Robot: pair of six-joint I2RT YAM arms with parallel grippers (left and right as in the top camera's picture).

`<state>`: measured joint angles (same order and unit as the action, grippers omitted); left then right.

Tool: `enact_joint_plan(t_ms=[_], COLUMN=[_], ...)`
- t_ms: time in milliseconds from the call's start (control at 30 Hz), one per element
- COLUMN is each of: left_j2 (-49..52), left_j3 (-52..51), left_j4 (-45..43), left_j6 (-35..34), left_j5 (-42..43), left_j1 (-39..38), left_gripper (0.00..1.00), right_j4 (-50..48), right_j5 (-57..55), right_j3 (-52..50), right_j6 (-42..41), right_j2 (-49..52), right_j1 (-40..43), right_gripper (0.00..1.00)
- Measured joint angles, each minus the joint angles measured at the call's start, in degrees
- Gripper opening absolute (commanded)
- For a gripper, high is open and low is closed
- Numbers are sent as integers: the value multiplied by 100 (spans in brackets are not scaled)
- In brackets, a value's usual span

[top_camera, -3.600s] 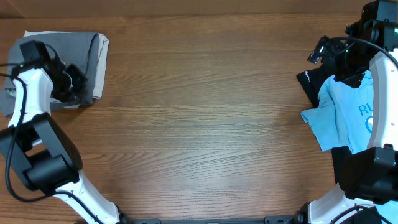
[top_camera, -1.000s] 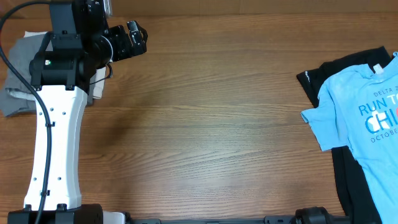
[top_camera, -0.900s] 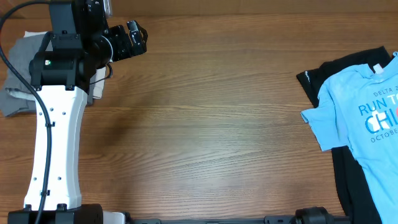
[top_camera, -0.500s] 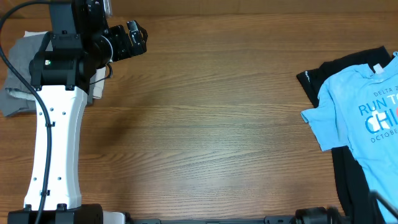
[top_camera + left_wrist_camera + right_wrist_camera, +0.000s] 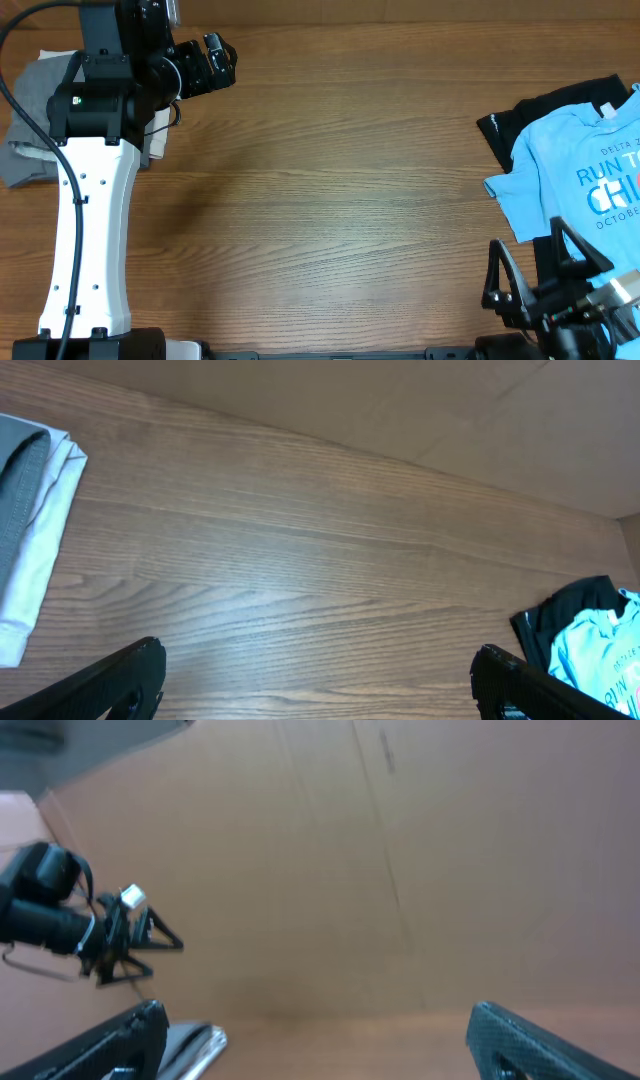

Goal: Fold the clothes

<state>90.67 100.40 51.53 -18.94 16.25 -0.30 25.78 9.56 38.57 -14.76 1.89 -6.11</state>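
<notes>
The grey shorts (image 5: 25, 110) lay at the end of the table (image 5: 340, 200) farthest from the light blue T-shirt (image 5: 575, 185), well apart from it. The left arm partly hid them from above. In the left wrist view they showed as a flat, squared bundle resting on top of a paler beige garment (image 5: 40, 545), so they looked already folded.

The left pincer (image 5: 315, 665) hung above that far end with its jaws spread wide and nothing between them, pointing back across bare wood towards the T-shirt. The right pincer (image 5: 523, 233) was just beside the T-shirt's near sleeve, also spread wide and empty. Its camera looked out over the table rather than down at any cloth. A black garment (image 5: 500, 125) lay under the T-shirt, showing past its far edge.

The shorts were probably light, limp and quick to slump, so a hold on a single layer would likely peel the fold open. The waistband should be the thickest and firmest part. If the bundle needed shifting, a pinch through all the layers at a folded edge looked safest, or one pincer at each corner. Care would be needed not to catch the beige cloth underneath.
</notes>
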Motion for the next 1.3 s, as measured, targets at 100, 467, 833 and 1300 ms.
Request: enact_joint_plan(t_ms=[100,467,833,1300], left_j2=[0,0,0,0], left_j3=[0,0,0,0], left_j4=[-4,-2,0,-4], left_j6=[0,2,0,2], left_j5=[2,2,2,0], left_j1=[0,0,0,0], left_gripper=[100,100,100,100], right_j4=[-745,-2229,-3733,-2931], right_j5=[2,0,-111,-181], right_j3=[-457,-1814,-3414,-3751], right_j6=[-2,-4,-4,0], right_j2=[-66,-105,-105,-105], right_j1=[2,2,0,2], right_gripper=[100,100,100,100])
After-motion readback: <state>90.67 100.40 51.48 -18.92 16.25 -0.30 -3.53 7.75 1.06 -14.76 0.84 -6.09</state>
